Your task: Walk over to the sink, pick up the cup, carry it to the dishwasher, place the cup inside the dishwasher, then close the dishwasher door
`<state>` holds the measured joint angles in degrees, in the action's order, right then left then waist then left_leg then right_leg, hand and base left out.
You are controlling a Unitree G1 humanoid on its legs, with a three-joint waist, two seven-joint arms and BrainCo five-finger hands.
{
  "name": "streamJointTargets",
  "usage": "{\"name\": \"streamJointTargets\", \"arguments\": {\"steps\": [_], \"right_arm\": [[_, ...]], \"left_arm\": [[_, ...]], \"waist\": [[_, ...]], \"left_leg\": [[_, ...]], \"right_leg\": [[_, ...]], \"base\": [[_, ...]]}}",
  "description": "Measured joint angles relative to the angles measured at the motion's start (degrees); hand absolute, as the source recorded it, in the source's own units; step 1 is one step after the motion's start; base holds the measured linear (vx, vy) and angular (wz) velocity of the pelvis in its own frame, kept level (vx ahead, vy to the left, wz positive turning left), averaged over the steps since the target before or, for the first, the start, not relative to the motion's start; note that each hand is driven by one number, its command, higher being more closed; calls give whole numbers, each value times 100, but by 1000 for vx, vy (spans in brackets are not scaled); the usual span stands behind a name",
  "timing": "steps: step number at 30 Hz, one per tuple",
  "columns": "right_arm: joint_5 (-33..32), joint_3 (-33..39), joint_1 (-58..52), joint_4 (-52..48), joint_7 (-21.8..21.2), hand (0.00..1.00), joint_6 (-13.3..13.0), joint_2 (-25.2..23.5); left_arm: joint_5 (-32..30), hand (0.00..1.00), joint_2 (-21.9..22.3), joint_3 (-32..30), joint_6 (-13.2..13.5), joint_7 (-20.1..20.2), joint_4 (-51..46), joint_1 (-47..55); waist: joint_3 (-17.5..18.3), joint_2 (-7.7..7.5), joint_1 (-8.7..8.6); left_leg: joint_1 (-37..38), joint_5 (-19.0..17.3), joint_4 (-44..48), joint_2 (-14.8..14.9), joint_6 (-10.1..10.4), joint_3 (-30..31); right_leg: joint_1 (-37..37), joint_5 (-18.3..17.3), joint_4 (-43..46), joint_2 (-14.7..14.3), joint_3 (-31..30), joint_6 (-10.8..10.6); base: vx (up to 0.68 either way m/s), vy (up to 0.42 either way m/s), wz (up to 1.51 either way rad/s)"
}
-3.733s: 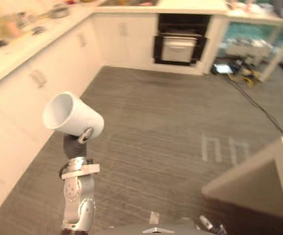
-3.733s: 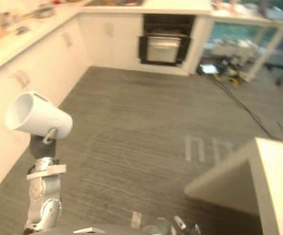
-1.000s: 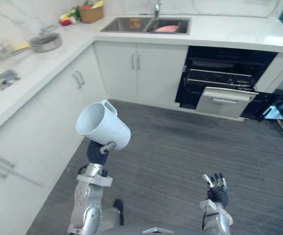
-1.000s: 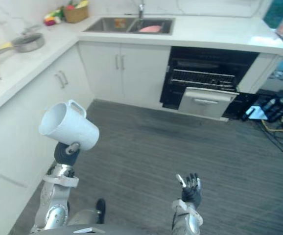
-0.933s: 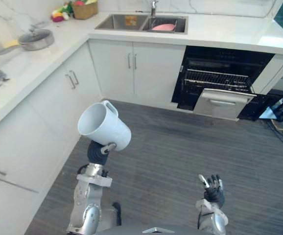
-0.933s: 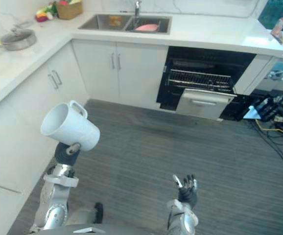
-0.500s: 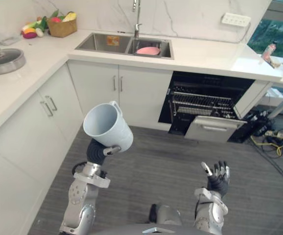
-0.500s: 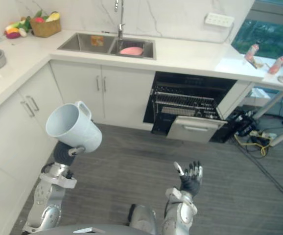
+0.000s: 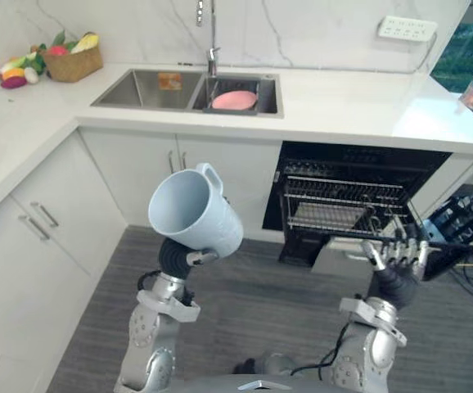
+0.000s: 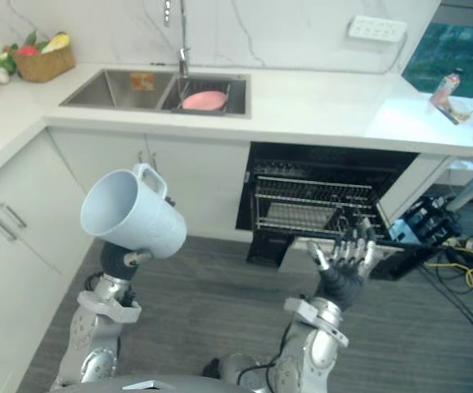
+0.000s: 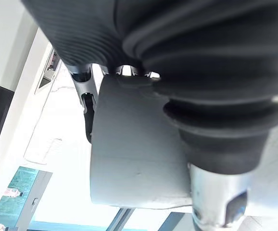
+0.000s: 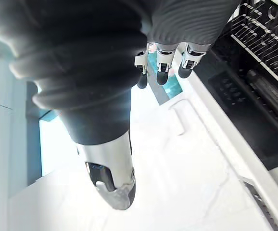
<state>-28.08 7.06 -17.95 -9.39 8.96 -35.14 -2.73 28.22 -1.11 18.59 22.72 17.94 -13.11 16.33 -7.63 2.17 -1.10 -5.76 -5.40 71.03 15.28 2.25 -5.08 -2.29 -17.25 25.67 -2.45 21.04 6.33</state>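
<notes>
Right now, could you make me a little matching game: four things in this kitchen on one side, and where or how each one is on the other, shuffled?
Things:
1 cup
2 pink item
3 basket
4 right hand

States:
A in the sink
B raised, fingers open, empty
C on the counter, left of the sink
D held by the left hand

Pairs: 1-D; 2-A; 3-C; 4-B
</notes>
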Motion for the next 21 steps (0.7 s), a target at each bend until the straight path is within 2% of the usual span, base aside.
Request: {"name": "streamJointTargets", "arguments": {"steps": [1, 3, 4, 7, 9, 10, 11, 12, 13, 14, 16, 17, 18, 19, 20, 21], "right_arm": [[40, -2, 12, 0, -5, 0, -6, 10], [41, -4, 62, 15, -6, 0, -6, 54], [57, -16, 145, 30, -12, 0, 8, 131], [116, -14, 306, 120, -4, 0, 23, 164], [163, -18, 311, 133, -2, 0, 60, 182], [172, -17, 304, 132, -1, 0, 59, 185], [229, -12, 258, 132, 23, 0, 60, 220], [313, -13, 258, 154, 59, 0, 64, 322], [338, -16, 271, 184, 120, 0, 123, 276], [378, -37, 302, 155, 177, 0, 198, 234], [366, 78, 397, 144, 201, 0, 312, 222], [362, 112, 408, 141, 207, 0, 350, 214], [361, 168, 387, 143, 226, 0, 451, 167], [365, 177, 372, 143, 252, 0, 481, 130], [367, 183, 375, 144, 265, 0, 550, 79], [365, 147, 427, 153, 241, 0, 642, 50]], "left_arm": [[-31, 100, -10, 6, 1, 0, 4, 129], [-30, 100, -7, 13, 33, -2, 43, 203], [-30, 100, -11, 15, 40, -5, 100, 224], [-28, 100, -18, 24, 53, -7, 288, 217], [-40, 100, -67, 217, 55, -52, 429, 251], [-57, 100, -75, 280, 57, -55, 436, 260], [-135, 100, -74, 423, 100, -56, 469, 267], [-160, 100, -68, 547, 118, -32, 488, 268], [-161, 100, -113, 560, 122, -21, 515, 245], [-177, 100, -235, 590, 123, -21, 531, 173], [-210, 100, -376, 555, 118, -23, 535, -89], [-204, 100, -418, 555, 105, -21, 542, -171], [-201, 100, -511, 558, 73, -6, 625, -321], [-200, 100, -534, 552, 40, -2, 677, -369], [-204, 100, -561, 515, -24, -3, 720, -406], [-207, 100, -593, 440, -60, -17, 715, -394]], "waist": [[34, 0, 112], [59, 13, 198], [81, 7, 232], [141, -54, 228], [196, -173, 217], [197, -169, 214], [231, -112, 190], [288, -41, 186], [319, -178, 190], [378, -291, 136], [330, -395, 71], [313, -421, 51], [299, -468, 29], [291, -491, 39], [244, -518, 76], [138, -502, 122]], "left_leg": [[-252, -346, -207, -54, -33, -139], [-446, -757, -951, -82, 3, -290], [-439, -1033, -2498, -225, 37, -264], [-389, -935, -4307, -591, 113, 258], [-428, -370, -5369, -903, 131, 837], [-447, -220, -5472, -920, 146, 931], [-512, 159, -5569, -939, 154, 1090], [-545, 534, -5454, -907, 562, 1248], [-527, 336, -5199, -1048, 528, 1154], [-649, 43, -4768, -1211, 347, 1029], [-994, -469, -4037, -1356, 140, 915], [-1042, -586, -3915, -1403, 84, 887], [-968, -811, -3793, -1538, -56, 768], [-874, -853, -3834, -1600, -104, 699], [-661, -906, -3953, -1636, -180, 493], [-248, -928, -4173, -1629, -315, 172]], "right_leg": [[249, 10, -242, -43, -185, -2], [512, 96, -511, -94, -453, -81], [718, 174, -752, -82, -762, -80], [802, 116, -810, 44, -1241, -231], [939, -51, -816, 330, -1754, -526], [1017, -108, -820, 377, -1859, -626], [1194, -242, -820, 439, -2047, -854], [1331, -405, -788, 477, -2262, -1093], [1362, -508, -715, 614, -2407, -1177], [1300, -506, -612, 844, -2620, -1298], [1260, -406, -590, 1025, -2722, -1484], [1266, -383, -572, 1071, -2704, -1528], [1165, -277, -215, 1213, -2661, -1712], [994, -203, 140, 1291, -2659, -1762], [668, 0, 866, 1423, -2641, -1717], [256, 399, 1744, 1664, -2473, -1561]], "base": [[333, -55, -76], [393, -13, -88], [376, 49, -96], [385, 134, -92], [431, 267, -96], [393, 299, -88], [397, 367, -75], [385, 406, -73], [368, 433, -62], [315, 450, -38], [281, 476, -18], [173, 382, -15], [130, 354, -18], [118, 338, -40], [118, 309, -79], [104, 270, -123]]}}
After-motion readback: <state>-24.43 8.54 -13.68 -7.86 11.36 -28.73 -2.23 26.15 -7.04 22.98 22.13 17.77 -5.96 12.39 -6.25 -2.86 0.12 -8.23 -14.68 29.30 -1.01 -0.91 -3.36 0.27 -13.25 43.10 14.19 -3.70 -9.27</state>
